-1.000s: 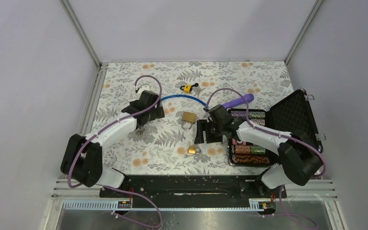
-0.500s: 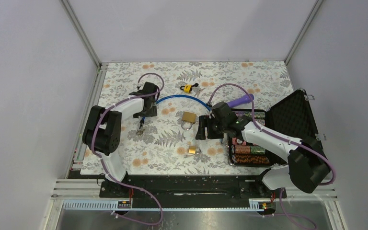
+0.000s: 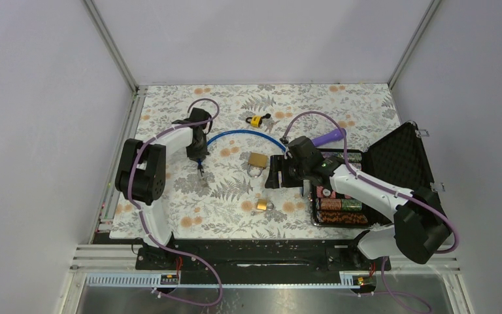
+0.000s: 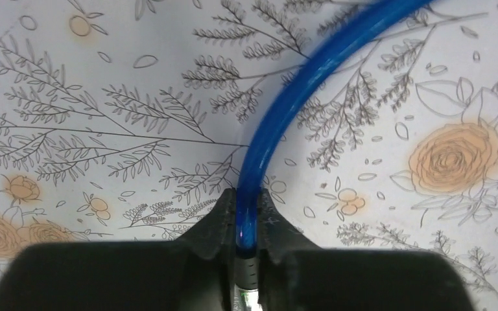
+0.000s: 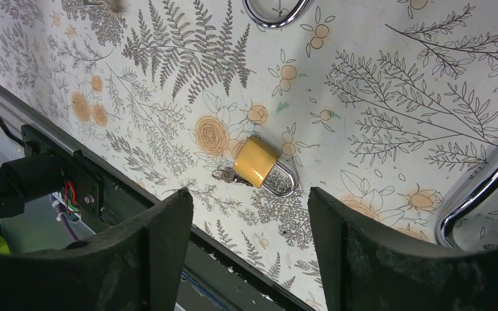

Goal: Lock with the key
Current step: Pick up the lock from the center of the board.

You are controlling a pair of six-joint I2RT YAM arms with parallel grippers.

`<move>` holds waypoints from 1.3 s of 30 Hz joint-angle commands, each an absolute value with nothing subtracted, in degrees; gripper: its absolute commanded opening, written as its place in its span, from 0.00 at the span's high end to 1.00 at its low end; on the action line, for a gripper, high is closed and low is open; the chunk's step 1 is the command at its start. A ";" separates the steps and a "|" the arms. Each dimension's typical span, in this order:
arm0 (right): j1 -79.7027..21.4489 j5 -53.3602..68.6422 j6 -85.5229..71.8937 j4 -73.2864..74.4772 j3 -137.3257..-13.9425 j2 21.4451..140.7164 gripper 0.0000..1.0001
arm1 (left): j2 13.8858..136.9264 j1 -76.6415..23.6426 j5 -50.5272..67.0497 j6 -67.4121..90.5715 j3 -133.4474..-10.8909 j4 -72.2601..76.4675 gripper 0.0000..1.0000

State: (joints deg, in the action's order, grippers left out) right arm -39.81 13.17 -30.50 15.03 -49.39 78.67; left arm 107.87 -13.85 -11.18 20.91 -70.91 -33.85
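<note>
at far left, left gripper (image 4: 247, 217) pinching blue cable (image 4: 311, 78) end, jaws nearly shut. toward centre, right gripper (image 5: 248, 197) hanging wide above small brass padlock (image 5: 257, 162) lying flat, key (image 5: 224, 174) at its base; needing square descent, fingers straddling key.

I see my left gripper (image 3: 200, 167) down at the left end of the cable (image 3: 245, 133). My right gripper (image 3: 276, 174) hangs just right of one padlock (image 3: 257, 160). A second padlock (image 3: 262, 205) lies nearer the bases, and the open case (image 3: 402, 154) is at the far right.

Bright even light, wrist foregrounds seemingly blurred
</note>
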 commanded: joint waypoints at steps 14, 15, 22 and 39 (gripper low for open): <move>-39.81 9.67 -25.35 17.80 -58.80 77.42 0.28 | 94.60 -24.26 -22.20 14.51 -75.66 -43.04 1.00; -39.76 8.77 -24.98 17.76 -59.36 77.13 0.28 | 93.39 -25.38 -23.45 14.27 -75.77 -43.33 1.00; -39.77 -3.81 -23.65 6.64 -54.17 69.95 0.28 | 84.71 -32.73 -30.95 13.03 -74.19 -43.24 1.00; -39.70 -3.55 -7.21 -26.95 -48.09 76.92 0.26 | 70.80 -40.00 -24.38 13.42 -73.88 -43.33 1.00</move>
State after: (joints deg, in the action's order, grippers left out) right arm -39.75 -5.04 -12.91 -18.33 -44.10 73.25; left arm 73.25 -39.22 -26.83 13.67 -72.97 -44.75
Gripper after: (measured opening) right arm 0.742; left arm 0.081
